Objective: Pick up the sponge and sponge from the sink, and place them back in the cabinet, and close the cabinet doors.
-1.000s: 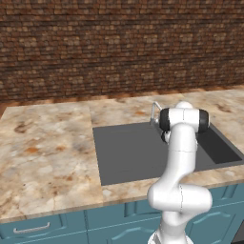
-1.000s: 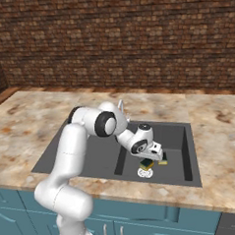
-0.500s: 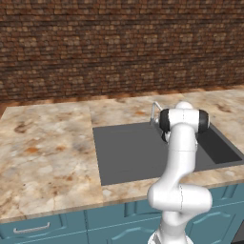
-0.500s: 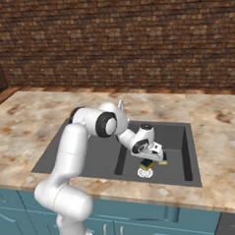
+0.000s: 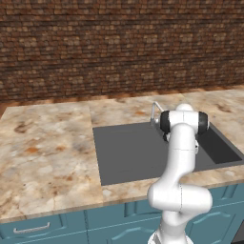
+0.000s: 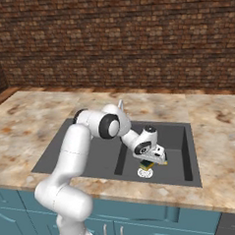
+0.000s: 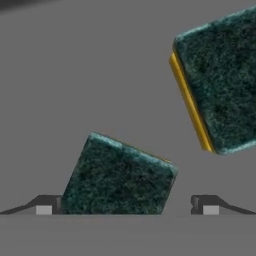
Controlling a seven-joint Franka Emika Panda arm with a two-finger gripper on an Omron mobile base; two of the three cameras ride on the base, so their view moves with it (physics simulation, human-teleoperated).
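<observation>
Left base view: white arm [image 5: 180, 157] rising from the lower right and bending over into the dark grey sink [image 5: 128, 152], a wide flat-bottomed basin framed by mottled tan marble counter [image 5: 45, 152]. Slim silver faucet [image 5: 156, 110] at the back rim, rough brown brick wall [image 5: 119, 47] behind, teal drawers [image 5: 38, 228] below the counter edge.

Right base view: gripper [image 6: 150, 160] low in the basin, pointing down just above the round white drain [image 6: 145, 173]. One small sponge [image 6: 146, 164] tucked right under the hand, yellow body and dark green top just visible.

Hand view: fingers spread wide, nothing held, dark fingertips [image 7: 45, 205] standing either side of the near sponge [image 7: 119, 177]. That block lying flat on the sink floor, coarse green scouring face up, turned somewhat askew to the finger line. Second sponge [image 7: 217, 82] well clear toward the upper right, also green face up, a strip of smooth yellow foam showing along one long edge.

Step in hand, by the look of it: grasping the near sponge. Best done by rolling the wrist to square the pads with two parallel sides, lowering until the tips nearly touch the floor, then closing gently, since soft foam likely squashes and may twist out if pinched on the corners. Worth keeping clear of the second block.
</observation>
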